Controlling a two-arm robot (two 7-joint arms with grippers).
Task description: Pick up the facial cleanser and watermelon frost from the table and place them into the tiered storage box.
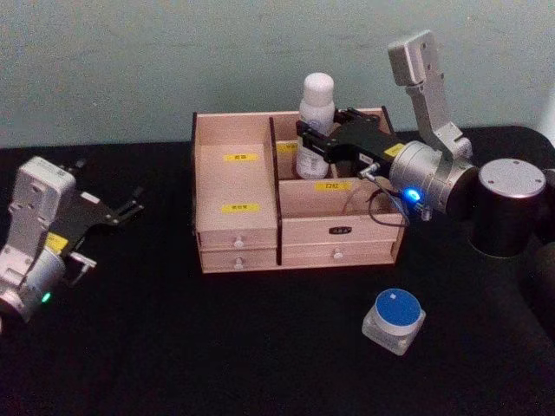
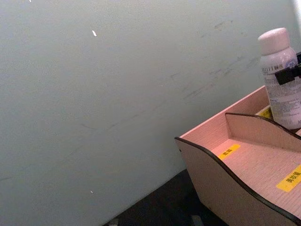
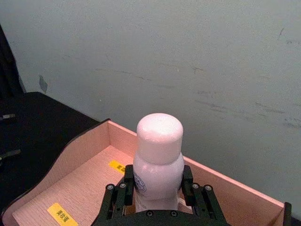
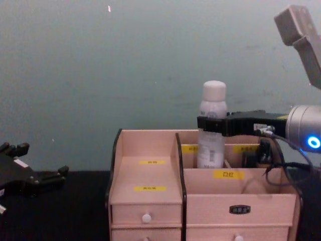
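Tabletop (image 1: 217, 347) black, wall (image 1: 130, 61) grey-green; right gripper (image 1: 314, 145) grips bottle (image 1: 317, 91) in tiered storage box (image 1: 236, 186).

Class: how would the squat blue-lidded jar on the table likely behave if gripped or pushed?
The blue-lidded jar is squat and wide-based, so it would probably slide rather than tip. Its pale, glassy-looking body suggests it is rigid, possibly slippery and breakable. The right end effector grips the white bottle; the left end effector idles at the left.

white bottle (image 1: 316, 104): upright, rear of tiered storage box (image 1: 238, 186) | blue-lidded jar (image 1: 395, 319): outside, front-right
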